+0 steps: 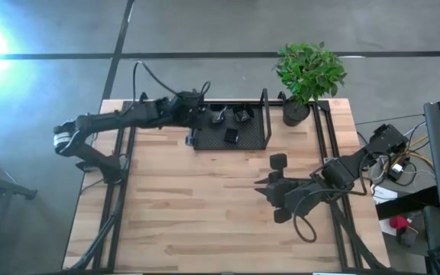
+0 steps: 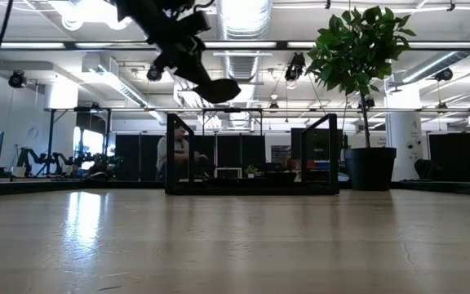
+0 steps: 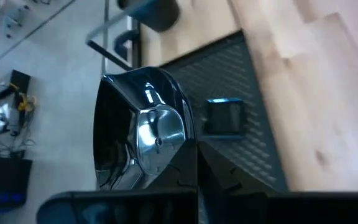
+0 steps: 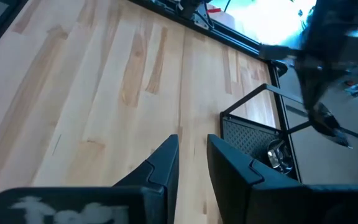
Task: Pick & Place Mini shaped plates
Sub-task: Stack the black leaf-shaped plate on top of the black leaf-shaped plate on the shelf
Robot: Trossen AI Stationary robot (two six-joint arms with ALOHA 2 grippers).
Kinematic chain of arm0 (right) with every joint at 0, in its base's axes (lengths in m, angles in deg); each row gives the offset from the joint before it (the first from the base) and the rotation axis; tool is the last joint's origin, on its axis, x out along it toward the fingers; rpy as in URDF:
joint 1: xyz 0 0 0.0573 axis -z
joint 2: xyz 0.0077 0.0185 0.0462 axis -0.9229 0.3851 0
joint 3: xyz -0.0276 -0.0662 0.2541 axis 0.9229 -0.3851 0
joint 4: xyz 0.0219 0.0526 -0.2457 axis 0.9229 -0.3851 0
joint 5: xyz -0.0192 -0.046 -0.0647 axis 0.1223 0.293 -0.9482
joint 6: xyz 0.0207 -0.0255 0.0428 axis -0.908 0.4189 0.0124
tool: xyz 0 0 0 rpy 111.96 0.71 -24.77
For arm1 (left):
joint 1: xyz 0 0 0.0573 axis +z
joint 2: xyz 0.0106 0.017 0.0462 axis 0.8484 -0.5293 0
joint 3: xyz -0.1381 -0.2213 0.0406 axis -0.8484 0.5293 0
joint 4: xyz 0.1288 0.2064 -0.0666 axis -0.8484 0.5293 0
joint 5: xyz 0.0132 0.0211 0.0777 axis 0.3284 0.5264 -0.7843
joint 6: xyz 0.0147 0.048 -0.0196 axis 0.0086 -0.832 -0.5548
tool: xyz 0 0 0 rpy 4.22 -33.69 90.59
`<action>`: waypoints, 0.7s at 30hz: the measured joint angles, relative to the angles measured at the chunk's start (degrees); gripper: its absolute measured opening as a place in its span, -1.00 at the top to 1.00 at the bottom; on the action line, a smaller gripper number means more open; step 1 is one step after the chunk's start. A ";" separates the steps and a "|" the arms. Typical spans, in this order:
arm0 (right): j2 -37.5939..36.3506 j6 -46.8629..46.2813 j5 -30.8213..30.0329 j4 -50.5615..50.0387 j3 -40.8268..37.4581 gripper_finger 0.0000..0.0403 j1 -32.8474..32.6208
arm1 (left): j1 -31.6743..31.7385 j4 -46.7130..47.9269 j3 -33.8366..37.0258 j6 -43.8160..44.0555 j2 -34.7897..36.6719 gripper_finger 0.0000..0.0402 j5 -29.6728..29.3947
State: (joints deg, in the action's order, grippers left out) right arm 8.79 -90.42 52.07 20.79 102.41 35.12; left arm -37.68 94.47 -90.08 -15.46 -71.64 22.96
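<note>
Here the left gripper [image 3: 194, 155] is gripping a plate [image 3: 138, 137] above the tray [image 1: 260, 141], while the right gripper [image 4: 191, 165] is hovering narrowly open over the table [image 1: 205, 206].

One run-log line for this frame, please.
left end effector: shut on small plate, raised over mesh tray | right end effector: empty, over bare table | tray: some plates inside
</note>
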 joint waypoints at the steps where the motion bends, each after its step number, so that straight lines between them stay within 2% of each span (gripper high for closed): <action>1: -0.12 -0.01 -0.14 0.00 0.00 0.61 0.00 | 0.60 0.14 -1.50 -0.41 -1.09 1.00 0.01; 6: -0.26 -0.08 -0.44 -0.03 0.00 0.65 0.00 | 3.65 6.34 -9.73 -2.07 -8.32 1.00 -0.01; 11: -0.26 -0.03 -0.49 -0.02 0.00 0.66 0.00 | 7.03 15.34 -19.25 -1.85 -17.58 1.00 2.54; 15: -0.26 -0.03 -0.49 -0.14 -0.01 0.66 0.00 | 7.06 19.90 -26.06 -1.94 -24.31 1.00 2.08; 21: -0.26 -1.62 -0.49 -0.51 -0.02 0.66 0.02 | 6.64 25.38 -29.13 -2.41 -30.28 1.00 1.12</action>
State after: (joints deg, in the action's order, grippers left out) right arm 8.53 -92.05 51.58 20.27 102.39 35.14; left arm -31.04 119.84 -119.21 -17.87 -101.92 24.08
